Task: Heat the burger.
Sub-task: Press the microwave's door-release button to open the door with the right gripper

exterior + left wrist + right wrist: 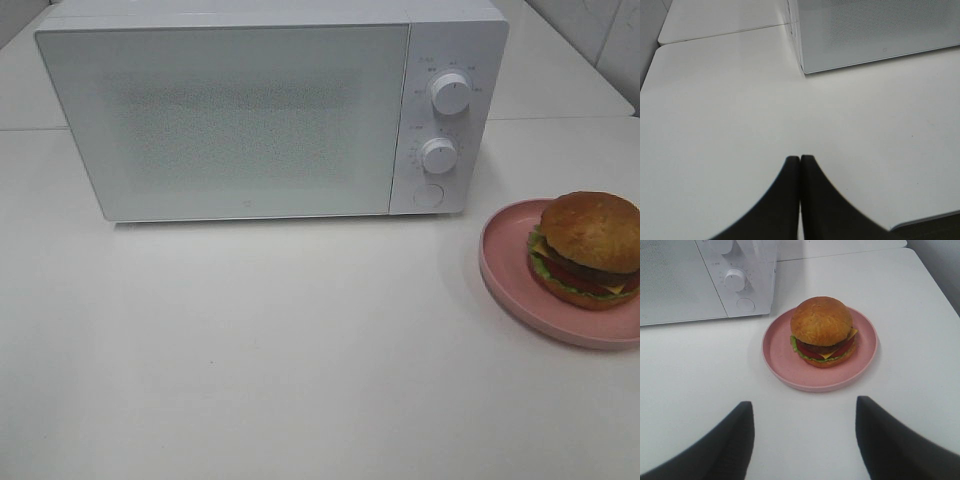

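The burger [588, 250] [823, 331], golden bun over lettuce, cheese, tomato and dark patty, sits on a pink plate [505, 265] [780, 352] at the table's right edge. A white microwave [270, 105] [695, 275] [870, 30] stands at the back with its door closed. In the right wrist view my right gripper [804, 412] is open, its two dark fingers wide apart, with the burger a short way ahead of it and nothing between them. My left gripper [800, 159] is shut, fingertips pressed together over bare table near the microwave's left front corner. Neither arm shows in the exterior high view.
The microwave has two round knobs [450, 93] [439, 155] and a round button [429, 194] on its right panel. A seam between table sections [725, 31] runs behind the left side. A table edge [925, 220] lies close to the left gripper.
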Tool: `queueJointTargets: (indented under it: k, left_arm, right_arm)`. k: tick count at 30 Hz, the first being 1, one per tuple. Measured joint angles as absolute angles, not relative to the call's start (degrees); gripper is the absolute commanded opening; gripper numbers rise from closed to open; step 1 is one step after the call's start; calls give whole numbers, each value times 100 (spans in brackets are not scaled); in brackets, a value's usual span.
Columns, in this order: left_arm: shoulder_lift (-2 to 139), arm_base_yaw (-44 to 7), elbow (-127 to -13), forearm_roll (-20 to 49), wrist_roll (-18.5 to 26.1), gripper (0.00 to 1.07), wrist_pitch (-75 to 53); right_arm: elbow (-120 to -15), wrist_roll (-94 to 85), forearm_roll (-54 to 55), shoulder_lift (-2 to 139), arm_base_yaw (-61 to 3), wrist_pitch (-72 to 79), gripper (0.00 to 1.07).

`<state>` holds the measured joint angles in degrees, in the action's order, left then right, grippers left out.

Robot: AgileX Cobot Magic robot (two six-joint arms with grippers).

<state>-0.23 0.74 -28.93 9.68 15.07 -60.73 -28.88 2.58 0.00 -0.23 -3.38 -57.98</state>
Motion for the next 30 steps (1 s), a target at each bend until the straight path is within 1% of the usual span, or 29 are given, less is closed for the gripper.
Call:
queueJointTargets:
  k: [30]
  left_arm:
    - [-23,74,-2893,968,1507,0,-6073]
  right_arm:
    - [-2888,258,0,-23,-338,-5798,58]
